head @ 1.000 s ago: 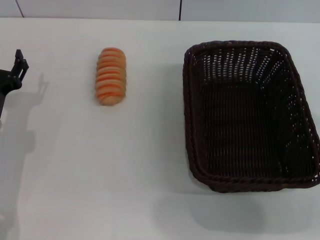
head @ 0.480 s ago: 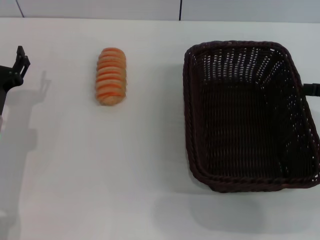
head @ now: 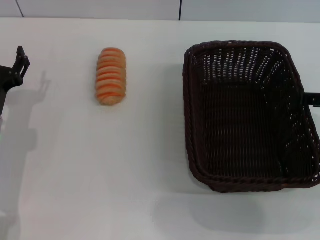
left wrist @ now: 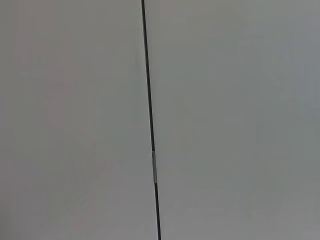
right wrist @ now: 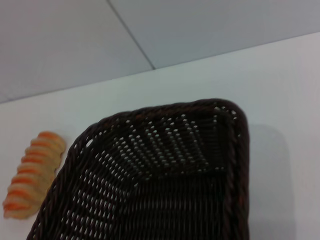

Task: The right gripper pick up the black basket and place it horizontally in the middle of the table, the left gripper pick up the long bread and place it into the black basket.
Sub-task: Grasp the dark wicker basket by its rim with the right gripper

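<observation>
Head view, right claw point(head: 312, 99) cropped (tip only)

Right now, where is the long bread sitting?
In the head view the long bread lies on the table's left half, apart from the black basket on its right and the left gripper at the left edge.

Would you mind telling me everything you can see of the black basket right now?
The black basket is a large rectangular container of dark brown-black woven wicker, with rounded corners, a thick braided rim and open-weave walls that let light through. It is empty and sits upright on the right side of the white table, its long side running away from the robot. The long bread lies well apart to its left. The right end effector, only a black tip in view, is at the basket's right rim; contact cannot be told.
</observation>
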Robot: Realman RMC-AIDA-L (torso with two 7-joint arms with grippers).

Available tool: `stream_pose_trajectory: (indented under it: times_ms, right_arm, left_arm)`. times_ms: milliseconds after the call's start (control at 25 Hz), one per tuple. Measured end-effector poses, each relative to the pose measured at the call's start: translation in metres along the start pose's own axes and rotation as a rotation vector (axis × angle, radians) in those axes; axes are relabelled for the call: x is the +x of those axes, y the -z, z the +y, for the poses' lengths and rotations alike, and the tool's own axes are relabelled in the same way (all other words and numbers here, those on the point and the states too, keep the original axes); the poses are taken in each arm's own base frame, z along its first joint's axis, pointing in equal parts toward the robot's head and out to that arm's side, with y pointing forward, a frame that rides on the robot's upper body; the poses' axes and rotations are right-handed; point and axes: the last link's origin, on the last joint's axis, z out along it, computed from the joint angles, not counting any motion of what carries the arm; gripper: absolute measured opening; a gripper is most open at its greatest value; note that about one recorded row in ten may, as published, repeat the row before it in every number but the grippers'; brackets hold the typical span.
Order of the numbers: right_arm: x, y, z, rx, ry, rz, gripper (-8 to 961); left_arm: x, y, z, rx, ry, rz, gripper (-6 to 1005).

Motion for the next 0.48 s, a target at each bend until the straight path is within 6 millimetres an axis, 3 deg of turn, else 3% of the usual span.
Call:
stream_pose_trajectory:
  times_ms: [160, 480]
  right_arm:
    - [0.0026, -0.0025, 0.0013, -0.01, 0.051, 0.016, 646]
    - [0.0073, -0.0067, 0.0027, -0.025, 0.079, 0.041, 488]
  left_arm:
    - [0.0, 0.0, 0.0002, -0.001, 0.0, 0.0, 862]
    - [-0.0005, 0.0007, -0.0001, -0.001, -0.001, -0.001, 863]
